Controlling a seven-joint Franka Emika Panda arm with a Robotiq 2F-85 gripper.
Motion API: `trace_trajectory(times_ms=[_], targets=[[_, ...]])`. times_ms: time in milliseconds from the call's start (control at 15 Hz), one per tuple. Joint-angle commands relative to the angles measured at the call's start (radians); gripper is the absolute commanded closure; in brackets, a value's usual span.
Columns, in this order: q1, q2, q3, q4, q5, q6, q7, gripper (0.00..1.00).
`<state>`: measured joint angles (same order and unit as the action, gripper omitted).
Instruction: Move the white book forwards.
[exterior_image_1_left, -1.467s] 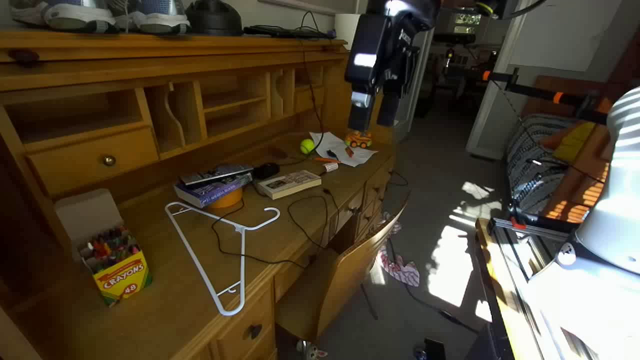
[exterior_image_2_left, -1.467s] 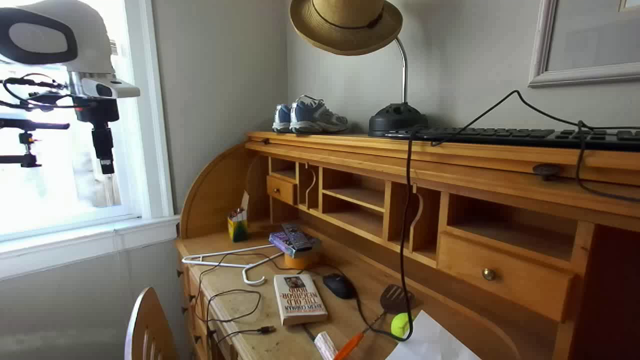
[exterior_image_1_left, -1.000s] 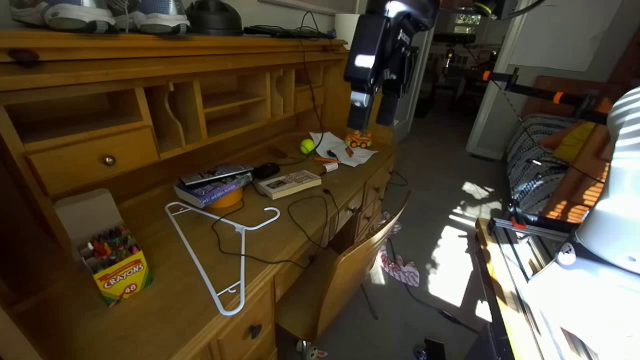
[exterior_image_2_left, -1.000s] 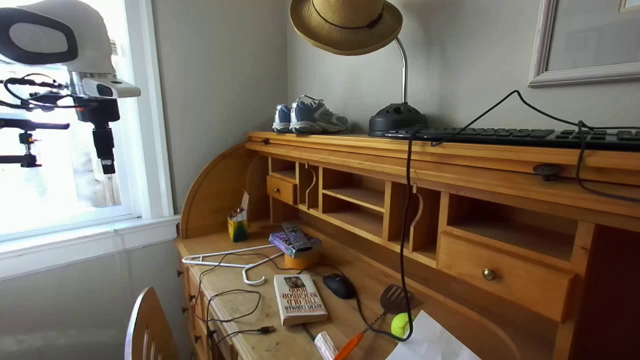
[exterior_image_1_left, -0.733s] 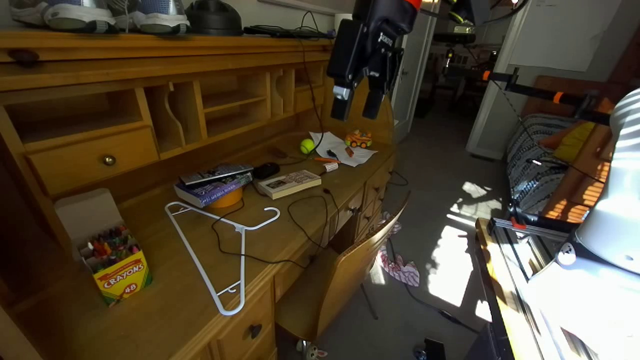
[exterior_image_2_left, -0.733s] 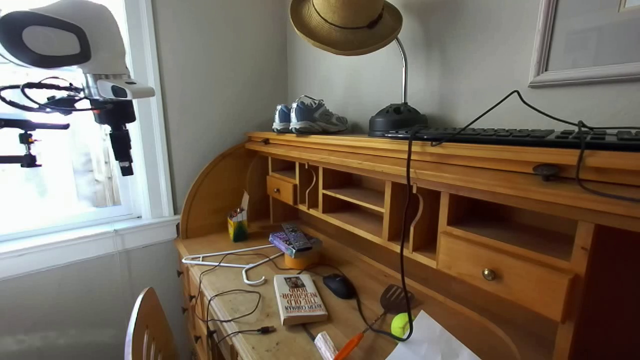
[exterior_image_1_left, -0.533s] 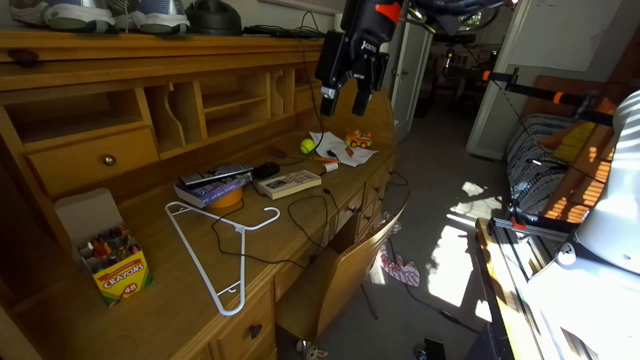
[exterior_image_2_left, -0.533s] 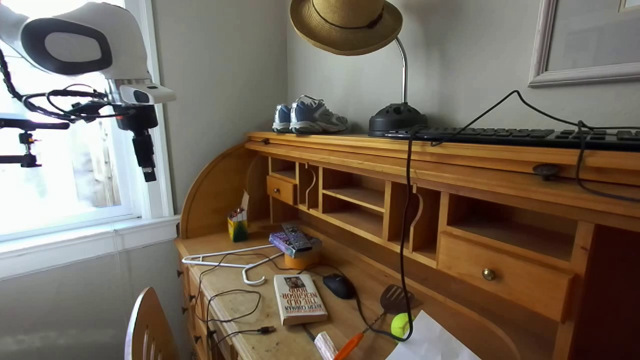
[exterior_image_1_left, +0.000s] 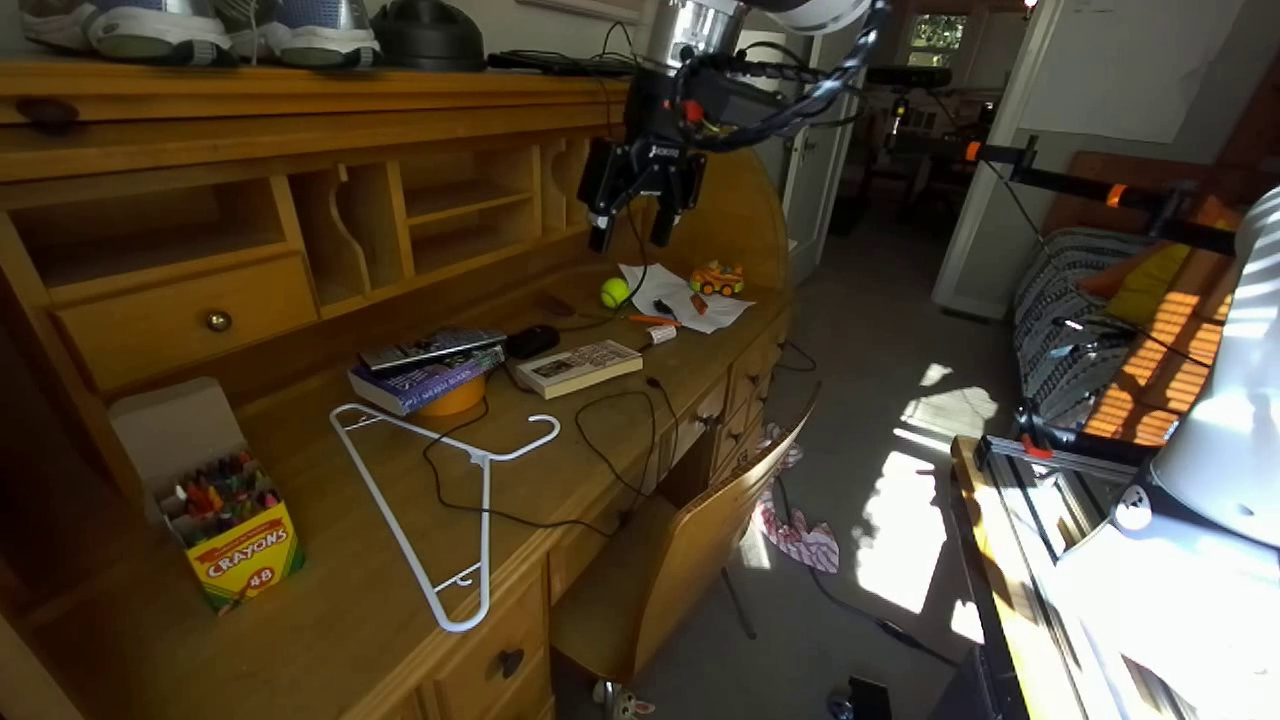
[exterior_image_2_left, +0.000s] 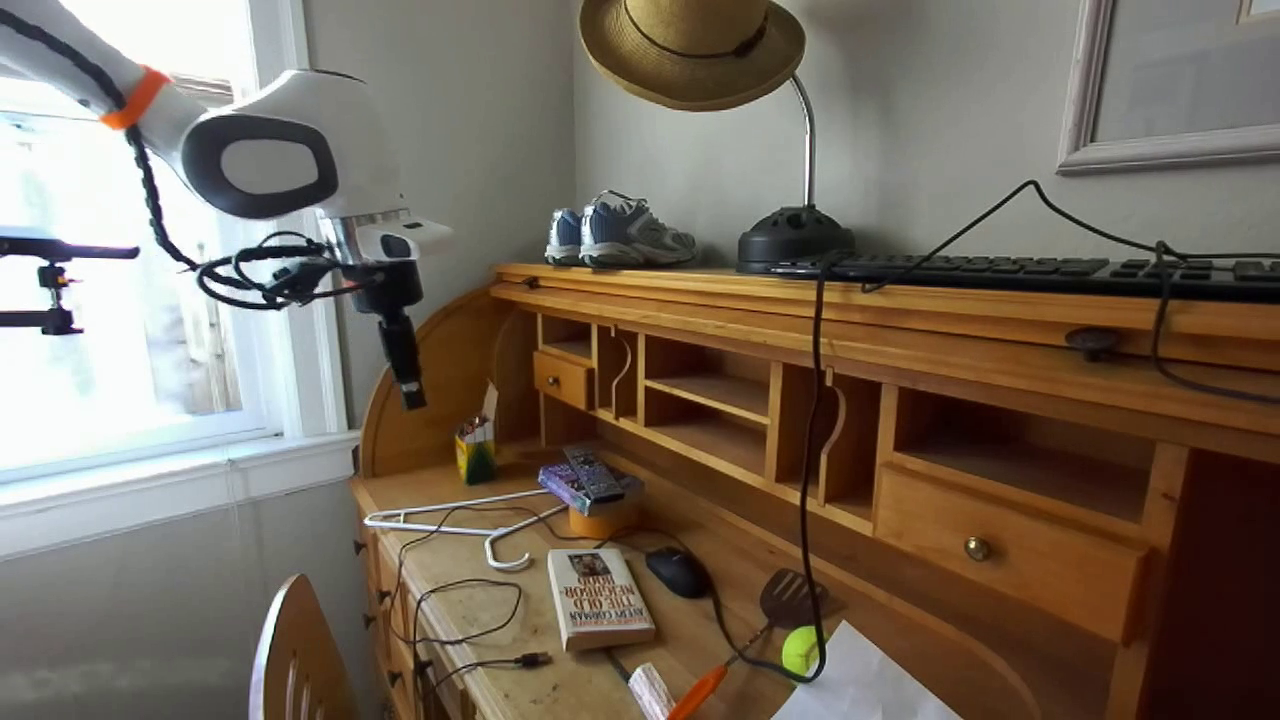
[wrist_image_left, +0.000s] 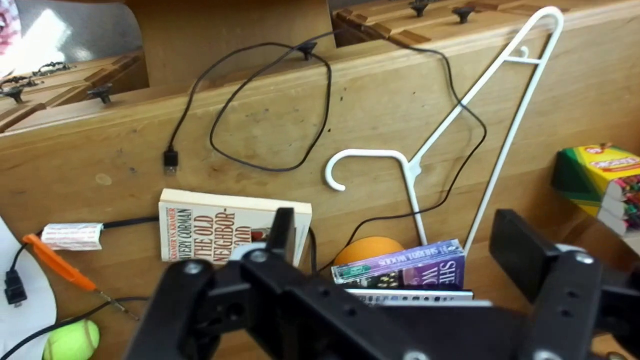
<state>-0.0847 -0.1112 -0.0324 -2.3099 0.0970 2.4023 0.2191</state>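
Note:
The white book (exterior_image_1_left: 582, 368) lies flat on the desk (exterior_image_1_left: 545, 470); it also shows in an exterior view (exterior_image_2_left: 600, 605), with red and dark print and a small picture on its cover. In the wrist view the white book (wrist_image_left: 200, 225) is at left of centre, its right end partly hidden behind a finger. My gripper (exterior_image_1_left: 631, 232) is open and empty, in the air well above the desk; it also shows in an exterior view (exterior_image_2_left: 412, 398). In the wrist view the gripper's (wrist_image_left: 397, 230) fingers are wide apart, touching nothing.
A purple book (exterior_image_1_left: 430, 380) with a remote (exterior_image_2_left: 592, 474) on it rests on an orange object (exterior_image_2_left: 603, 520). A white hanger (exterior_image_1_left: 486, 530), black cables, a mouse (exterior_image_2_left: 678, 572), a spatula (exterior_image_2_left: 790, 598), a tennis ball (exterior_image_2_left: 800, 650), a crayon box (exterior_image_1_left: 240, 550) and paper (exterior_image_1_left: 725, 312) also lie on the desk.
My gripper has moved out over the desk and lower, leftward in one exterior picture and rightward and down in the other. It stays open. The white book has not moved.

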Motion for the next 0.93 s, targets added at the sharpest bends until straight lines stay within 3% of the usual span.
trace_trajectory(times_ms=[0, 400, 667, 733, 867], targets=[[-0.020, 0.162, -0.041, 0.106, -0.022, 0.067, -0.050, 0.00], [-0.063, 0.357, -0.091, 0.248, 0.008, 0.102, -0.180, 0.00], [-0.123, 0.462, -0.082, 0.359, 0.141, 0.045, -0.206, 0.00], [-0.096, 0.401, -0.092, 0.287, 0.085, 0.083, -0.189, 0.00], [-0.113, 0.441, -0.091, 0.325, 0.113, 0.079, -0.193, 0.00]])
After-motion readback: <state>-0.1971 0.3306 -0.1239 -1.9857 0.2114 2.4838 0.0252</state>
